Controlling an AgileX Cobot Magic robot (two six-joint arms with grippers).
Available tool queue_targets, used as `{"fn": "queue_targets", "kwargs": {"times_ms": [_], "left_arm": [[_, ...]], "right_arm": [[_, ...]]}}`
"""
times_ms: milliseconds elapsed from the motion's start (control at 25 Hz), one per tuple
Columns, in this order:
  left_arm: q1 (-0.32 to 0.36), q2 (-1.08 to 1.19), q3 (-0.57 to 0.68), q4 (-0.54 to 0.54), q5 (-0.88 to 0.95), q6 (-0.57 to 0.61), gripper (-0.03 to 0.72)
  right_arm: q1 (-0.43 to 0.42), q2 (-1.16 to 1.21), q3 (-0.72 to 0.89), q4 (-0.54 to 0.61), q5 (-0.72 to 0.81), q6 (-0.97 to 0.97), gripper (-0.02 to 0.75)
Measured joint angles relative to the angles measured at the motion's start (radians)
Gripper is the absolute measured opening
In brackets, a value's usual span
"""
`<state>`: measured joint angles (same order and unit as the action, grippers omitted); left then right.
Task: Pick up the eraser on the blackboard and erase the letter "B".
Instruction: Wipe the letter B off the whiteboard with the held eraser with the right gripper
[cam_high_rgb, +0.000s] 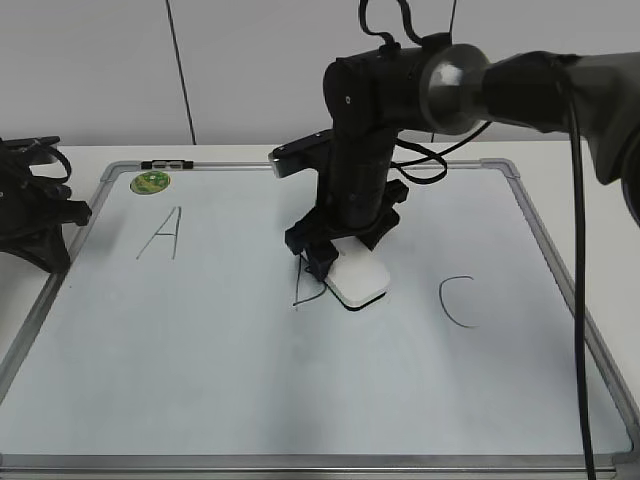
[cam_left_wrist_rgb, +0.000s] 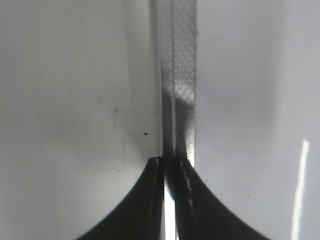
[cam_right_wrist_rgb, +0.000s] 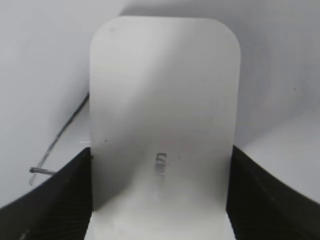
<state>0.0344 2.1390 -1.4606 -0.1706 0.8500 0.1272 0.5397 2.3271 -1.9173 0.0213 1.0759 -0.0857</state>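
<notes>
The white eraser (cam_high_rgb: 358, 278) lies flat on the blackboard (cam_high_rgb: 200, 360), over the right part of the letter "B" (cam_high_rgb: 305, 296), of which only thin black strokes on the left still show. My right gripper (cam_high_rgb: 335, 262) is shut on the eraser; in the right wrist view its dark fingers press both long sides of the eraser (cam_right_wrist_rgb: 162, 115), and a remaining stroke of the "B" (cam_right_wrist_rgb: 55, 147) runs along its left. My left gripper (cam_left_wrist_rgb: 170, 162) is shut and empty, parked at the far left beside the board's frame (cam_left_wrist_rgb: 180, 75).
The letter "A" (cam_high_rgb: 160, 233) is on the board's left, the "C" (cam_high_rgb: 458, 302) on its right. A round green sticker (cam_high_rgb: 150, 182) sits in the far left corner. The left arm (cam_high_rgb: 30, 205) rests off the board's left edge.
</notes>
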Motion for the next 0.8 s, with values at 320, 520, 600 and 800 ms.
{"fn": "queue_targets", "kwargs": {"times_ms": [320,520,600,800], "left_arm": [[0.002,0.0,0.0,0.0,0.0,0.0,0.025],[0.002,0.0,0.0,0.0,0.0,0.0,0.025],[0.002,0.0,0.0,0.0,0.0,0.0,0.025],[0.002,0.0,0.0,0.0,0.0,0.0,0.025]], "right_arm": [[0.102,0.004,-0.005,-0.021,0.001,-0.011,0.543],[0.16,0.005,-0.005,-0.021,0.002,-0.013,0.543],[0.169,0.006,-0.005,-0.021,0.002,-0.015,0.543],[0.176,0.006,-0.005,-0.051,0.002,-0.015,0.543]]}}
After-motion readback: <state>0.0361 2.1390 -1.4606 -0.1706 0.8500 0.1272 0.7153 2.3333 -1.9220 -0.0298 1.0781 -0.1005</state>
